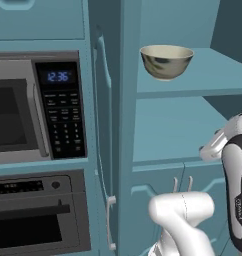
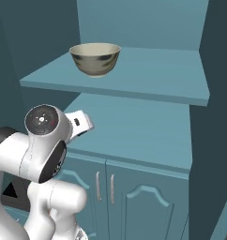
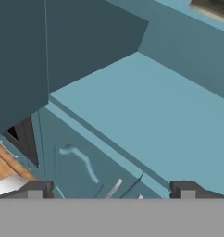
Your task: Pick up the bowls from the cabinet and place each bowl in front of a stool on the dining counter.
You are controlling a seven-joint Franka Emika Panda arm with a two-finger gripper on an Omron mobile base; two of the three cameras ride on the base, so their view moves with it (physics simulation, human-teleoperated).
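Across the right half of the left base view, the cabinet (image 1: 193,125) is seen, its panelled doors at the bottom. On its upper shelf, at upper centre, the mottled cream bowl (image 1: 167,61) is set upright. In the hand view, the jaws (image 3: 112,189) are held wide apart, nothing between them.

My two base views flank my arm, sharing the cabinet (image 1: 158,125) closely; my hand view looks down at its doors.

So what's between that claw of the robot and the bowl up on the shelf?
Only the shelf stands between them. In the right base view, bare teal shelf edge separates the bowl from the arm below; the gripper is open.
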